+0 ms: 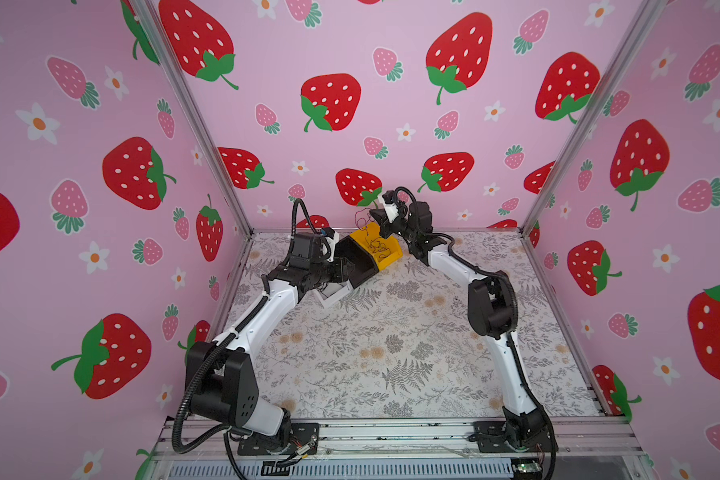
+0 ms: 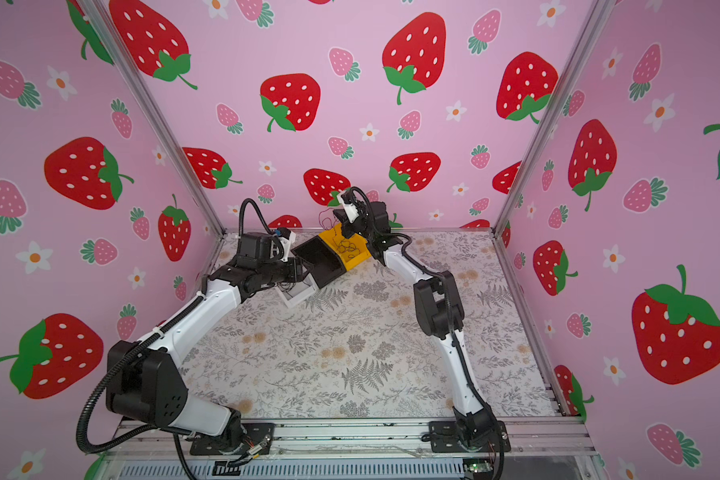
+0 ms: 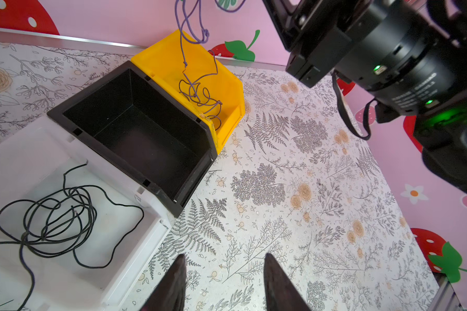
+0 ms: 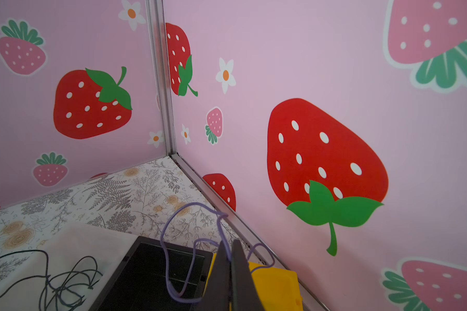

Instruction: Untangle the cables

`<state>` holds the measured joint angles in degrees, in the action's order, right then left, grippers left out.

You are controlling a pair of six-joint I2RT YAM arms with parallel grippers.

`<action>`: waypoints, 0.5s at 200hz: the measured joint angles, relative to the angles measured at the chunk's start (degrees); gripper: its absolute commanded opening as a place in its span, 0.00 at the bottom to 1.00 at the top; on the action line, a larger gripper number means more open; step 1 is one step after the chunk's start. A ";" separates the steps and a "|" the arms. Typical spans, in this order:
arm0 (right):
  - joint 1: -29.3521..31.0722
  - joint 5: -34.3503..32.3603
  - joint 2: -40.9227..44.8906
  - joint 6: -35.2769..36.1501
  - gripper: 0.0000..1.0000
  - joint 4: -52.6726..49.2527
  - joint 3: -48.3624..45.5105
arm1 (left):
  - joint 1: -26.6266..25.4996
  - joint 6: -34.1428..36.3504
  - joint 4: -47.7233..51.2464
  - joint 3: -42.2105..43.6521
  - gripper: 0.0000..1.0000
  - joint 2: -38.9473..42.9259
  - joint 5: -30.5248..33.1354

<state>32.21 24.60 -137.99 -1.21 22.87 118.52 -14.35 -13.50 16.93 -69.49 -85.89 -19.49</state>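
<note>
Right claw is closed and pinches a strand of the purple cable. In both top views it sits raised above the far end of the yellow bin, close to the back wall. From the pinch the strand hangs down in loose loops, and most of its tangle lies curled inside the yellow bin. We cannot tell whether that tangle is one cable or several. Left claw is open with its jaws spread and nothing between them, well above the tabletop just beside the white bin. Three bins stand in a row, side walls touching: white, then the black bin, then yellow. We see nothing lying in the black bin. The black cable lies in the white bin as a loose coil with crossed loops, one end trailing out of the left wrist view. Neither claw touches it.
</note>
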 measured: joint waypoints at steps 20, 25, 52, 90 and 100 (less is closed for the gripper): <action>-0.09 0.09 0.04 -0.76 0.00 0.61 -2.64 | 0.00 0.00 0.04 0.42 0.48 0.26 0.00; -0.09 0.11 0.09 -0.92 0.00 0.72 -3.39 | 0.00 0.00 0.04 0.48 0.48 0.35 0.00; 0.02 0.20 0.59 -1.09 0.00 0.72 -6.08 | 0.00 -0.02 0.00 0.61 0.48 0.90 0.00; 1.49 -0.20 4.85 0.31 0.00 -0.17 -6.56 | 0.00 -0.04 -0.13 1.09 0.48 2.56 -0.02; 2.14 -0.61 6.73 0.83 0.00 -0.09 -6.56 | 0.00 -0.04 -0.15 1.55 0.48 3.26 0.00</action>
<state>34.35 23.99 -131.26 -0.38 22.79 111.96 -14.35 -13.54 16.78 -67.94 -82.63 -19.49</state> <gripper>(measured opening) 0.056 0.482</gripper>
